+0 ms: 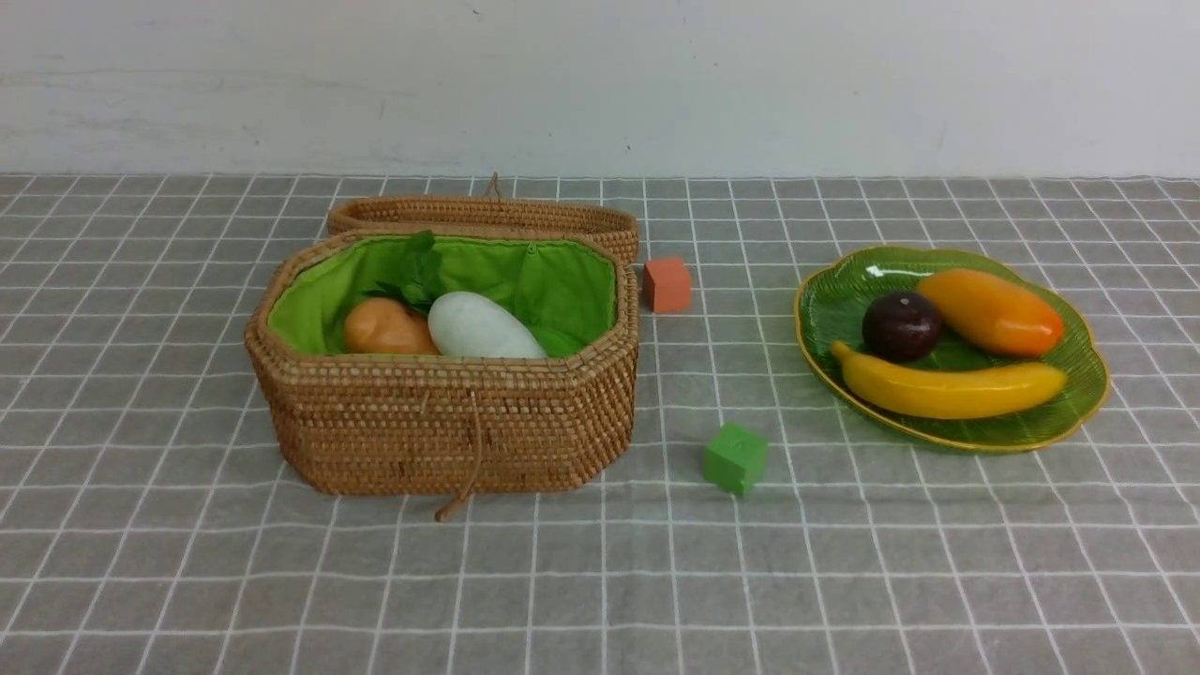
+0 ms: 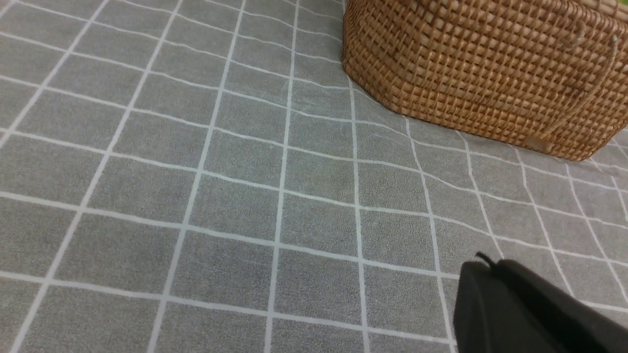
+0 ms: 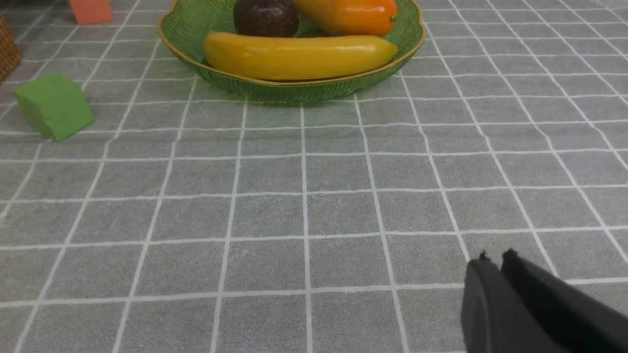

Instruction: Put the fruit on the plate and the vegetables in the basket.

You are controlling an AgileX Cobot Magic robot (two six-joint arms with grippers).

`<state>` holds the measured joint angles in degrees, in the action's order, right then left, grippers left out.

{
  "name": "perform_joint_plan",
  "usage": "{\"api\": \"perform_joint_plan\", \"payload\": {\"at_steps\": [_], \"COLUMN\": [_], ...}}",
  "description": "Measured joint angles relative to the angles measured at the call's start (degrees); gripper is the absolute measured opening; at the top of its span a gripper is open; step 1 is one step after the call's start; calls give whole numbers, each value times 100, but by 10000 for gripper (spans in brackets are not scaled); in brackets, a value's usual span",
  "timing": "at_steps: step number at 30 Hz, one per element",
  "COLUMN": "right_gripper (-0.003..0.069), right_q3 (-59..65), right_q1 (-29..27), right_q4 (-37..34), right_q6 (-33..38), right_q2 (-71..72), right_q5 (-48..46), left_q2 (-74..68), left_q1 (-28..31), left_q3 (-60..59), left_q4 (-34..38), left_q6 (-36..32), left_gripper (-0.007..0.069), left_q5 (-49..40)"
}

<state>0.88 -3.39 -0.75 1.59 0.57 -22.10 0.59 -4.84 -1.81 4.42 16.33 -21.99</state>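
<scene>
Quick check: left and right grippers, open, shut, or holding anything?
Left gripper: shut, holding nothing, above the cloth near the basket.
Right gripper: shut, empty, short of the plate.

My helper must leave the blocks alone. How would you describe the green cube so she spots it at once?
Start at the wicker basket on the left and the green glass plate on the right. The green cube sits on the checked cloth between them. The orange-red cube lies farther back.

I count three fruit pieces: one banana [image 1: 952, 388], one plum [image 1: 901, 325], one mango [image 1: 990, 311]. I count two visible vegetables: one potato [image 1: 387, 328], one radish [image 1: 482, 327]. Two cubes: one orange-red cube [image 1: 667, 284], one green cube [image 1: 735, 457]. One basket [image 1: 441, 427], one lid [image 1: 487, 217], one plate [image 1: 1078, 412].
</scene>
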Motion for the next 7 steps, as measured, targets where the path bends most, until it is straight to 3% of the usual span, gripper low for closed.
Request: {"api": "perform_joint_plan", "payload": {"at_steps": [7], "right_gripper": [56], "right_q3": [0], "right_q1": [0], "right_q4": [0], "right_q6": [0], "right_q2": [0], "right_q5": [0], "left_q2": [0], "left_q1": [0], "left_q3": [0], "left_q4": [0], "left_q6": [0], "left_gripper": [-11], "left_q5": [0]}}
